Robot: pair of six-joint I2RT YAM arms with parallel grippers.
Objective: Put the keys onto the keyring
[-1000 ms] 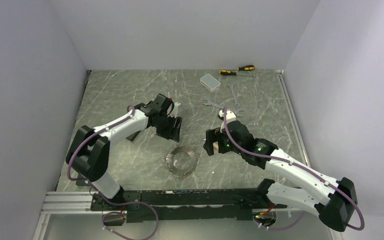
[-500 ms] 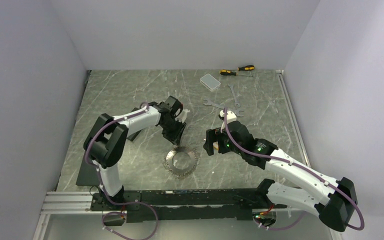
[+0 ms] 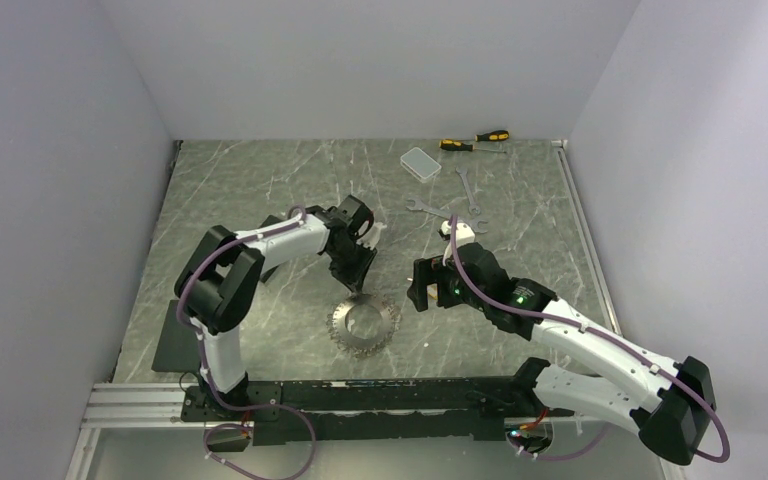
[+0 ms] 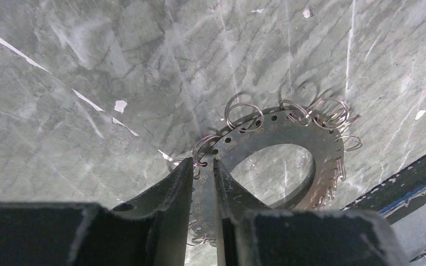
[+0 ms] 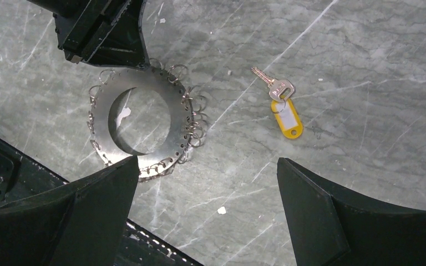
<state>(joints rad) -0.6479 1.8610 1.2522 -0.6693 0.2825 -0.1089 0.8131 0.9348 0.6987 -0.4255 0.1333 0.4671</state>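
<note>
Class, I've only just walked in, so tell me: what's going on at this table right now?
The left end effector is down at the keyring, a flat metal ring edged with small wire loops. Its fingers straddle the band, but it is unclear whether they are clamping it. The right end effector hovers open above the table, holding nothing. A key with a yellow tag lies loose on the table beside the keyring, not yet on it.

You have 1 yellow-tagged key (image 5: 277, 88) lying at 3 o'clock of the keyring (image 5: 178, 111), right gripper (image 5: 208, 160) spread wide.
</note>
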